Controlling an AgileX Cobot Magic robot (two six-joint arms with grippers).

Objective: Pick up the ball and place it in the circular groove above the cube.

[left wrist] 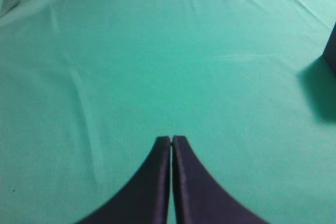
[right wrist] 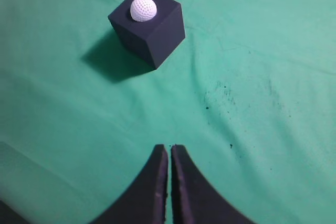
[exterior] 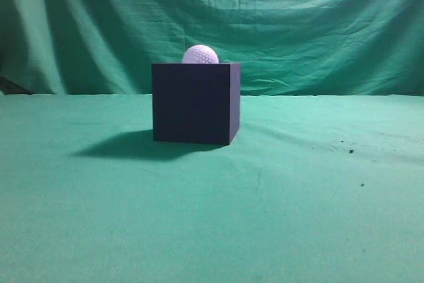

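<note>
The white dimpled ball sits on top of the dark navy cube in the middle of the green cloth. In the right wrist view the ball rests in the cube's top face, far ahead of my right gripper, which is shut and empty. My left gripper is shut and empty over bare cloth. Only a sliver of the cube shows at the right edge of the left wrist view. Neither gripper shows in the exterior view.
A green cloth covers the table, and a green backdrop hangs behind. Small dark specks lie on the cloth right of the cube. The cube casts a shadow to its left.
</note>
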